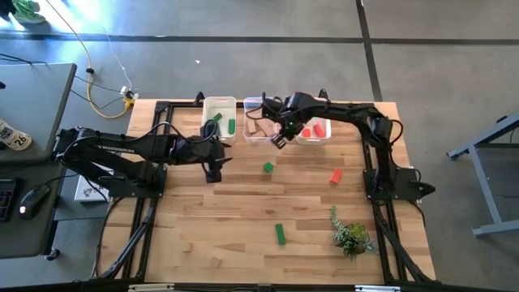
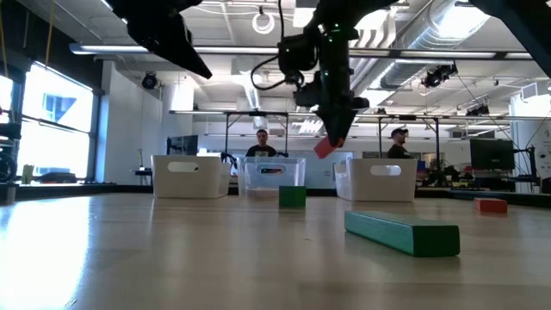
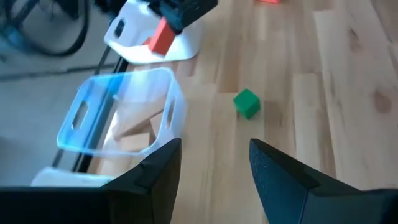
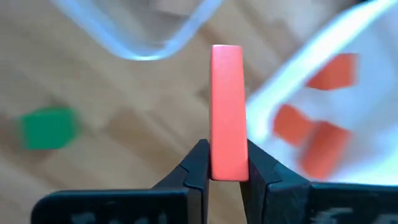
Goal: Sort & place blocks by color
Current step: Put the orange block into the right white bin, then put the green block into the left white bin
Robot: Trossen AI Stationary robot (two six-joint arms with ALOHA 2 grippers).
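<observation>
My right gripper point(image 4: 227, 171) pinches the red block point(image 4: 227, 112) thinly; released early, I fear it lands before the red bin point(image 1: 312, 139), while my left gripper point(image 3: 214, 165) waits spread

bins point(image 1: 219, 106): three in a row at counter point(image 1: 243, 235) rear | cube point(image 1: 268, 168): before middle bin | plant point(image 1: 351, 236): front right | bar point(image 1: 280, 234): front centre

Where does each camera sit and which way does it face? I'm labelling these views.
High: above, straight down on the table; both arms show.
Low: table height, across to three bins; the right pincer hangs in with a red block.
Left wrist: past the open left pincer to a green cube.
Right wrist: the block clamped upright.
All four share the cube.
</observation>
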